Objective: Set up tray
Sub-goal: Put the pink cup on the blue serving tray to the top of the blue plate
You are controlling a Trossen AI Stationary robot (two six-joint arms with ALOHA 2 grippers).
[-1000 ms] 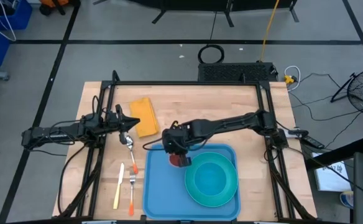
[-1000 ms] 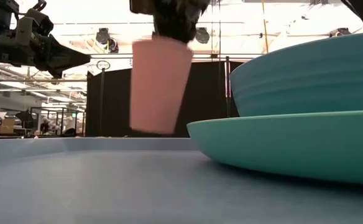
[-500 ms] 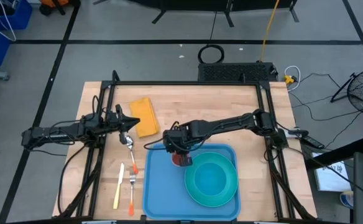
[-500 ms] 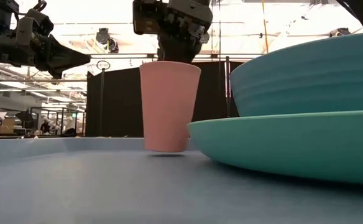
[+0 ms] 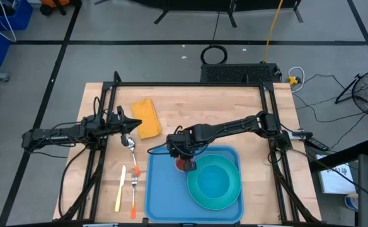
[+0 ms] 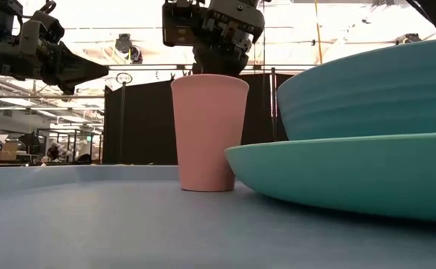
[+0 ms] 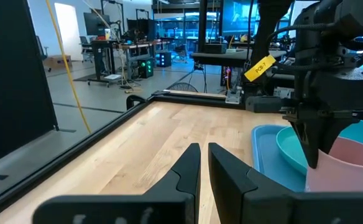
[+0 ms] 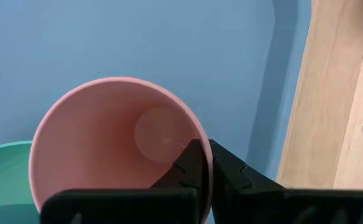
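Note:
The blue tray (image 5: 165, 189) lies at the table's near middle and fills the low view's foreground (image 6: 113, 217). A pink cup (image 5: 184, 166) (image 6: 209, 133) stands upright with its base on the tray's far part, beside a turquoise plate (image 5: 233, 192) that carries a bowl (image 5: 213, 181). My right gripper (image 5: 183, 156) (image 6: 215, 66) is above the cup, shut on its rim. My left gripper (image 5: 134, 124) (image 7: 203, 163) hovers shut over the wood left of the tray and holds nothing. My right gripper pinches the pink cup's rim (image 8: 204, 140) on one side, one finger (image 8: 189, 163) inside the cup and the other finger (image 8: 230, 172) outside. It comes from above, pointing down. The cup is upright with its base (image 6: 207, 187) on the tray.
A yellow cloth (image 5: 145, 117) lies on the wood at the far left. A spoon (image 5: 132, 150), a knife (image 5: 119, 189) and a fork (image 5: 134, 189) lie left of the tray. The plate (image 6: 337, 172) and bowl (image 6: 367, 90) stand close to the cup's right.
My right gripper has gone down and slightly toward the near edge with the pink cup. The cup hung tilted above the tray a second ago; it has turned upright and now stands on the tray. The grip on the rim has stayed shut.

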